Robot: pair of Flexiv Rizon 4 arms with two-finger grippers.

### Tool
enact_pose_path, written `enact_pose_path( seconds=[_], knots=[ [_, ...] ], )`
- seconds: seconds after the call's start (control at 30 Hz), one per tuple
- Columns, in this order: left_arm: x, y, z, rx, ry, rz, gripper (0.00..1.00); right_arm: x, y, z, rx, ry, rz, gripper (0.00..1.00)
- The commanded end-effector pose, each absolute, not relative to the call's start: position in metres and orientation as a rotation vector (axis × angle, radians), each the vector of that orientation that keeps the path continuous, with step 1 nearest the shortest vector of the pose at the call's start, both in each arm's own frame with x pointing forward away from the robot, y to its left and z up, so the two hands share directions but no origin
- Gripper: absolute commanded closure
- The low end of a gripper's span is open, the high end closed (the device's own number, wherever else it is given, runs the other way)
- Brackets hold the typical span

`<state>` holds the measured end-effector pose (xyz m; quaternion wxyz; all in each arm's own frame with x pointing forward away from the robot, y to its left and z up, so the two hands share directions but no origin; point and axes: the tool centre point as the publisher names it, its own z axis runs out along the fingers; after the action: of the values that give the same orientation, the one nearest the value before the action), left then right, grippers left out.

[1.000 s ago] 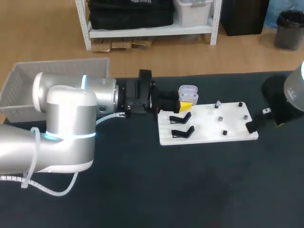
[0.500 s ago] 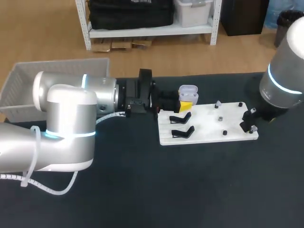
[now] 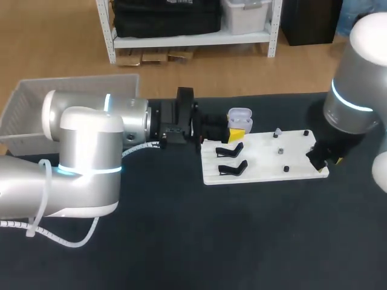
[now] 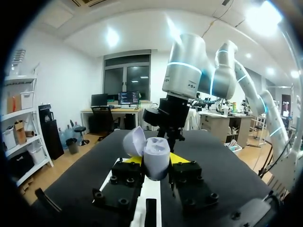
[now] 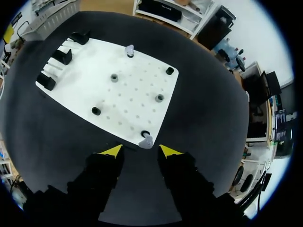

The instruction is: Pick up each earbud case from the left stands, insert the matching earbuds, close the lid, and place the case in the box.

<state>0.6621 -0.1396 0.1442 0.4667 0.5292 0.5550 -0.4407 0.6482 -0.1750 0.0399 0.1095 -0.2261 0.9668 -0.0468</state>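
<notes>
Over the right end of the white board (image 5: 123, 99): right gripper (image 5: 140, 150), come down a little within the last second, already at the board's corner before that. Hangs now with yellow fingers spread, nothing between them. Reads as the approach to fetch an earbud; insertion not yet begun.

Just ahead of those open fingers, on the board's near corner and lined up with the gap: one pale earbud (image 5: 146, 141), not touched by either tip as far as the right wrist view shows. Calls for a short straight descent before closing.

Across the table, no change: left gripper (image 4: 156, 163) clamped on the earbud case (image 4: 155, 152) from both sides, lid up, held level off the board's left end. Well apart from the earbud, and from the box (image 3: 78, 80) at far left.
</notes>
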Motion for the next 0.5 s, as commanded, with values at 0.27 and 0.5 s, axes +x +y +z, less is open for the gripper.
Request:
enact_pose_path(
  seconds=[0.27,0.5],
  knots=[
    [0.662,-0.139,0.143,1.293,1.357,-1.08,1.0,0.654,-0.177,0.031,-0.619,2.886,-0.161,0.58],
    [0.662,-0.139,0.143,1.293,1.357,-1.08,1.0,0.658,-0.178,0.025,-0.577,2.892,-0.193,0.63]
  ],
)
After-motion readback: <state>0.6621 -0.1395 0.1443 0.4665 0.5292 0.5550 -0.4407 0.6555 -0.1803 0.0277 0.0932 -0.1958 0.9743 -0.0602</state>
